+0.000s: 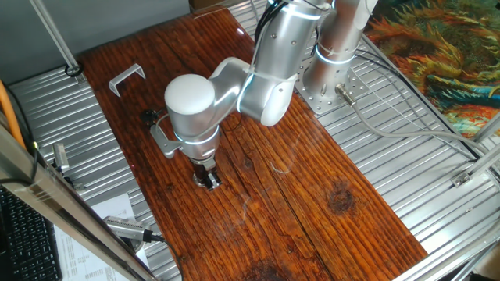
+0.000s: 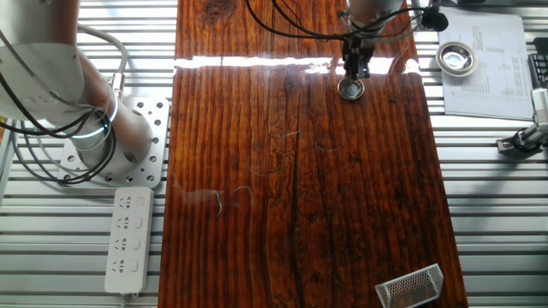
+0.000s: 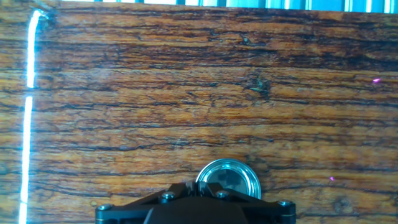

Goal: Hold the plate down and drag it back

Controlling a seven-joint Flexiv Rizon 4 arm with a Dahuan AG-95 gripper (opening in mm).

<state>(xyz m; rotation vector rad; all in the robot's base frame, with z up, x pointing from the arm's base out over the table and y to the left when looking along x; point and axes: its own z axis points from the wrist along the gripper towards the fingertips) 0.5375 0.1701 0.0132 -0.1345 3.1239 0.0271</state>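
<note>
The plate (image 3: 228, 177), a small round metal disc with a silvery rim and dark centre, lies flat on the wooden tabletop (image 3: 186, 93). In the hand view it shows just beyond my gripper (image 3: 193, 185), whose fingers stand together, and its lower edge is hidden under them. In the other fixed view my gripper (image 2: 353, 74) points straight down with its tip at the edge of the plate (image 2: 351, 90). In one fixed view the gripper (image 1: 207, 176) comes down onto the plate (image 1: 215, 185), which peeps out as a ring round the tip. Nothing is held between the fingers.
A grey U-shaped bracket (image 1: 126, 78) stands near the board's far left corner, seen also as the bracket (image 2: 411, 287). A metal bowl (image 2: 455, 57) rests on paper beside the board. The arm's base (image 2: 111, 141) and a power strip (image 2: 128, 235) sit on the ribbed metal.
</note>
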